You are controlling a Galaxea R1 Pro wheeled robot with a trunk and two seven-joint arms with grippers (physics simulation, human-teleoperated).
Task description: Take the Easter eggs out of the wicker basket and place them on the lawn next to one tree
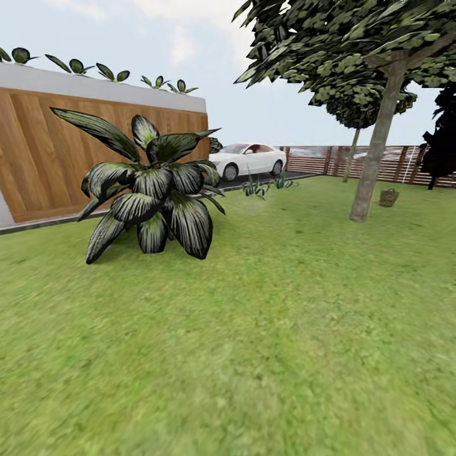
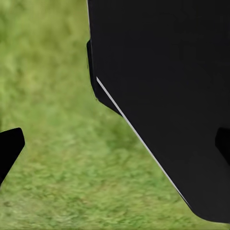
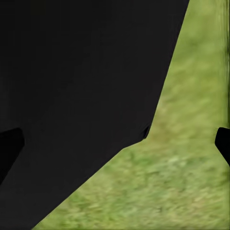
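Looking across the lawn (image 1: 253,354) from the head camera, the robot appears to be in transit, well short of its goal. Far left: a wooden slat wall (image 1: 38,152) with a pale top, small plants along its upper edge. In front of it, left of centre, a broad-leaved dark plant (image 1: 152,190) sits on the grass. Behind it, mid-distance, a white car (image 1: 248,159) is parked on dark paving, small spiky plants near the lawn's edge. Right of centre, the tree (image 1: 377,139) leans slightly, grey-brown trunk bare, crown high. Just to its right and a little farther off, the wicker basket (image 1: 389,197) rests on the grass near the slat fence (image 1: 329,159). Too small to tell whether eggs lie inside. Far right edge: a black-leaved tree (image 1: 443,133).

Judgement: basket and tree stand close together, so once the robot arrives, the carry from one to the other should be short. The eggs are not yet taken out, as far as can be judged.

The wrist cameras add what the head camera lacks. Left gripper (image 2: 115,143): dark fingertips at opposite edges of the picture, spread wide, nothing between them; a large black body of the robot and grass beyond. Right gripper (image 3: 115,143): likewise spread apart and empty, black bulk and grass behind. Arms seem tucked down beside the base for travel.
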